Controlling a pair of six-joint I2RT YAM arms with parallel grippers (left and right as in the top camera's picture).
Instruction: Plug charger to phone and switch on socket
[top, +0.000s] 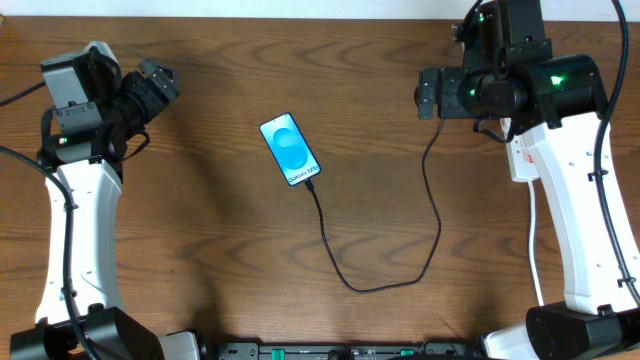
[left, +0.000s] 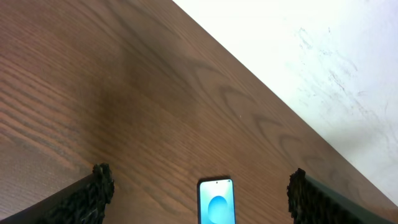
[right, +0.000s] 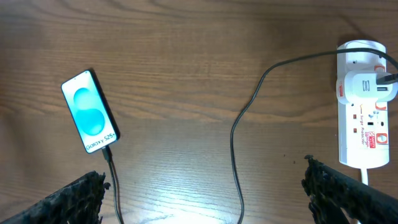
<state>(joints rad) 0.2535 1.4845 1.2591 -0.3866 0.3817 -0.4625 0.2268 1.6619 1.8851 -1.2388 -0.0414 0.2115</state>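
Note:
The phone (top: 290, 150) lies on the table with its blue screen lit; it also shows in the left wrist view (left: 216, 201) and the right wrist view (right: 90, 120). The charger cable (top: 385, 283) is plugged into the phone's lower end and loops across the table to the white socket strip (right: 362, 106), which in the overhead view (top: 521, 158) is mostly hidden under the right arm. A white adapter (right: 367, 86) sits in the strip. My left gripper (left: 199, 193) is open and empty, up left of the phone. My right gripper (right: 205, 186) is open and empty, above the cable.
The table's far edge and a white wall (left: 323, 50) show in the left wrist view. A white cord (top: 533, 250) runs from the strip toward the front. Both arm bases stand at the front corners.

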